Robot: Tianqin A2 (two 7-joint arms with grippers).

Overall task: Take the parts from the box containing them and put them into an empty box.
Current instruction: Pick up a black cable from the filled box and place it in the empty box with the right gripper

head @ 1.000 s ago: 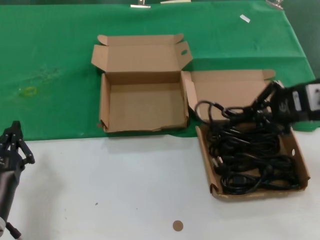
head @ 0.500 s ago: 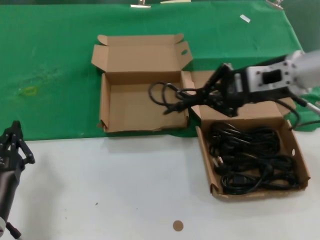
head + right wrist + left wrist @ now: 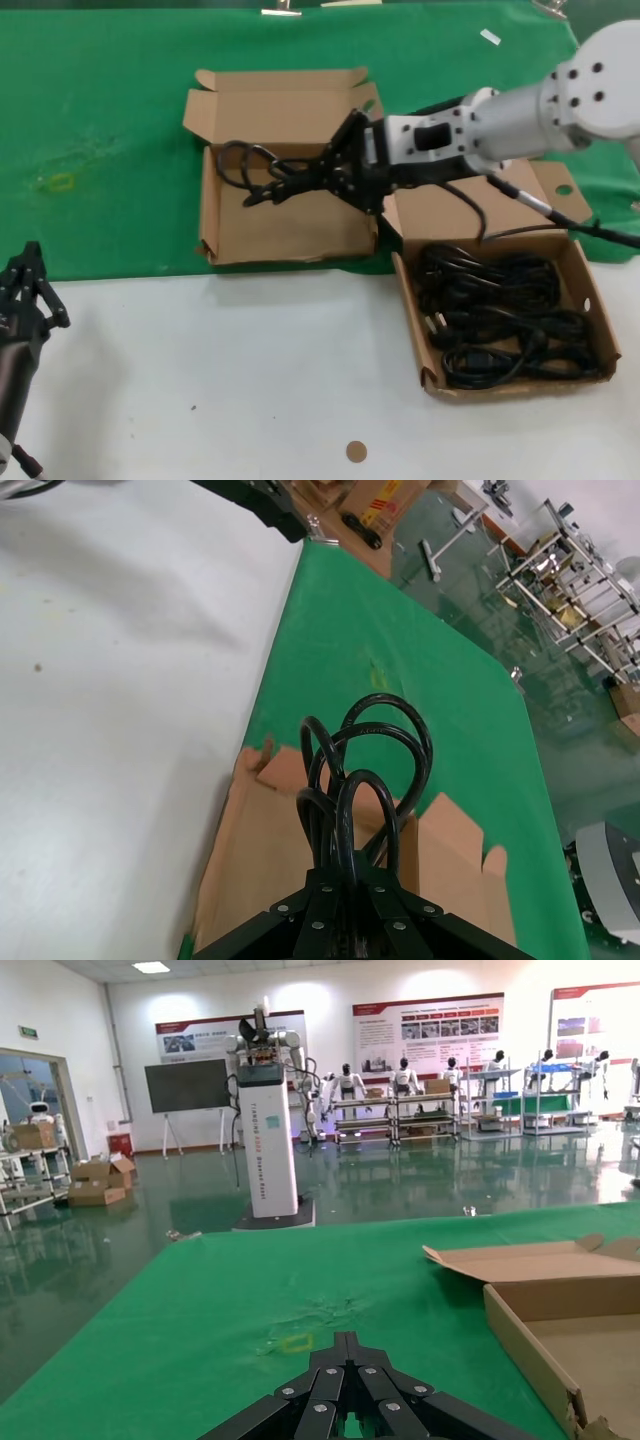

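My right gripper (image 3: 335, 172) is shut on a black looped power cord (image 3: 262, 172) and holds it above the empty box (image 3: 210, 210), a wide brown tray with upright walls and its lid open at the back. In the right wrist view the gripper (image 3: 345, 878) grips the cord's loops (image 3: 372, 742) over that box's floor (image 3: 250, 850). The box containing the parts (image 3: 408, 300), with splayed walls, stands at the right and holds several more black cords (image 3: 500, 320). My left gripper (image 3: 25, 278) is parked at the near left and is shut and empty (image 3: 345, 1345).
Green cloth (image 3: 100, 100) covers the far half of the table and white surface (image 3: 250, 360) the near half. A small brown disc (image 3: 355, 452) lies near the front edge. A yellow mark (image 3: 60, 182) is on the cloth at the left.
My right gripper has lifted one cord bundle out of the right box and carried it left, to above the empty box. The left arm has not moved.
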